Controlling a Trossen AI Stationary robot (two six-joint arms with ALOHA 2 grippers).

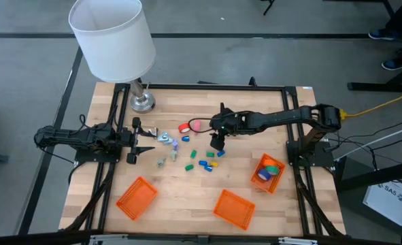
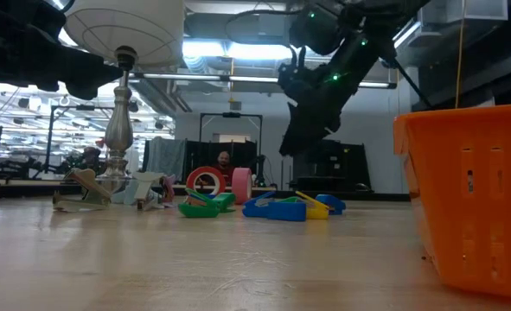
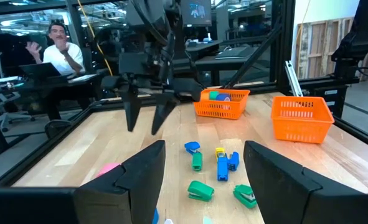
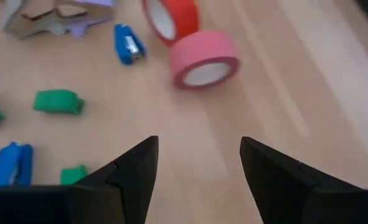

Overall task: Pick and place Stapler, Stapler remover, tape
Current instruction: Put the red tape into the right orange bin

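A red tape roll and a pink tape roll stand on edge, side by side, mid-table; both also show in the right wrist view as the red roll and the pink roll. Small blue, green and yellow staplers lie scattered nearer the table's front. Pale grey and lilac pieces lie to their left. My right gripper hangs open above the table, just near-right of the rolls. My left gripper waits open at the table's left, pointing toward the clutter.
A lamp's base stands at the far left, its white shade overhanging. Three orange baskets sit along the near side: one left, one centre, one right holding coloured items. A person sits beyond the table.
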